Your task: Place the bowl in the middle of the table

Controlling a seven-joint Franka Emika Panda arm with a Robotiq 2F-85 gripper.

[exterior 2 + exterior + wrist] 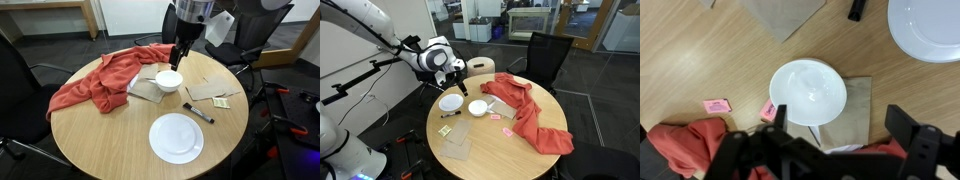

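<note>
- Jaws of the black gripper (835, 150) are seen spread apart, holding nothing.
- Small round white bowl (808, 92) is judged stiff, light, slippery; its raised rim should be pinched.

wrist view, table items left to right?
Small pink tag → second pink tag → bowl → black marker → white plate. Red cloth and napkins overlap the bowl's span, so left out.

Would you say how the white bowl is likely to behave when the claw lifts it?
The bowl looks rigid and glossy, so it may slip in the claw. Its round raised rim probably suits an edge pinch. It seems small and light, though likely breakable if dropped on the table.
</note>
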